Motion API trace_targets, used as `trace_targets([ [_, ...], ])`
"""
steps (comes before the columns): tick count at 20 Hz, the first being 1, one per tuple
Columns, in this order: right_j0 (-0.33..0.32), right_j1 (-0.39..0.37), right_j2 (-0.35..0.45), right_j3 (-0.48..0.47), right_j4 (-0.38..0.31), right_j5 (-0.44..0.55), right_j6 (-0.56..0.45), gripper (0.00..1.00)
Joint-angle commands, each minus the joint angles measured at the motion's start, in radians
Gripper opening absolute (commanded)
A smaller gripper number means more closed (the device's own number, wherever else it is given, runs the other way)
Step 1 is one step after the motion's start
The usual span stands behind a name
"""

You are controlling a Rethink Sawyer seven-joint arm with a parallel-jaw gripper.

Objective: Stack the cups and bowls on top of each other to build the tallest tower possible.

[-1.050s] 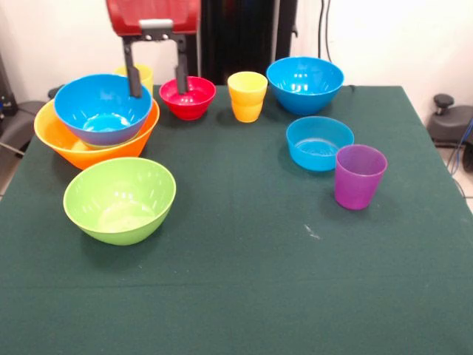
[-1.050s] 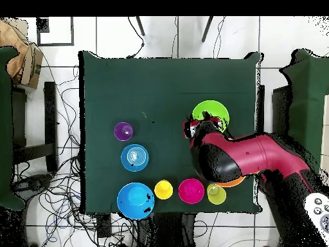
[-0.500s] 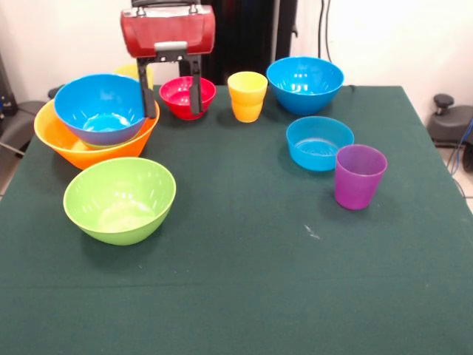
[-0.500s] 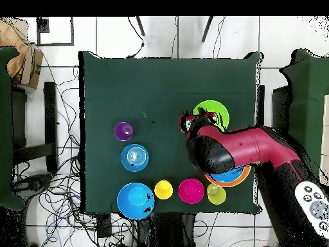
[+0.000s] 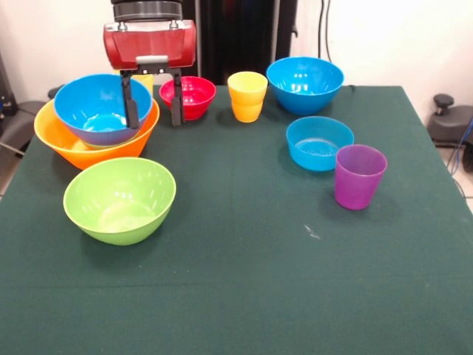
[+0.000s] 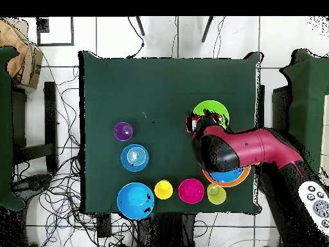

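A large blue bowl point(image 5: 100, 107) is nested in the huge orange-yellow bowl point(image 5: 74, 150) at the left: the tower. The lime green bowl point(image 5: 120, 198) point(image 6: 211, 112) stands in front of it. My gripper point(image 5: 154, 122) point(image 6: 200, 122) hangs open and empty, one finger in front of the nested blue bowl's right rim, the other in front of the small red bowl's left side. A yellow cup point(image 5: 247, 95) point(image 6: 163, 189) stands mid-back. Another yellow cup point(image 5: 145, 78) point(image 6: 216, 193) peeks out behind the gripper. The purple cup point(image 5: 359, 175) point(image 6: 123, 132) is at the right.
A second large blue bowl point(image 5: 304, 83) point(image 6: 135, 200) stands at the back right, and a shallow blue bowl point(image 5: 318, 142) point(image 6: 135, 157) sits between it and the purple cup. The green cloth table point(image 5: 251, 288) spreads bare across the near half.
The gripper has hardly moved. It stays open. No bowl or cup has moved.
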Motion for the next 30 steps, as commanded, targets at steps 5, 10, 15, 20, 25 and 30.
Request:
trace_targets([
  [5, 0.062, 0.019, -0.099, -0.055, -0.014, 0.081, 0.011, 1.0],
  [10, 0.085, 0.019, -0.117, -0.062, -0.015, 0.077, 0.02, 1.0],
  [15, 0.087, 0.012, -0.125, -0.054, -0.003, 0.08, 0.01, 1.0],
  [20, 0.082, -0.012, -0.11, -0.046, 0.042, 0.18, -0.045, 1.0],
  [25, 0.117, -0.018, -0.128, -0.072, 0.077, 0.305, -0.068, 1.0],
  [30, 0.129, 0.016, -0.131, -0.096, 0.063, 0.319, -0.062, 1.0],
])
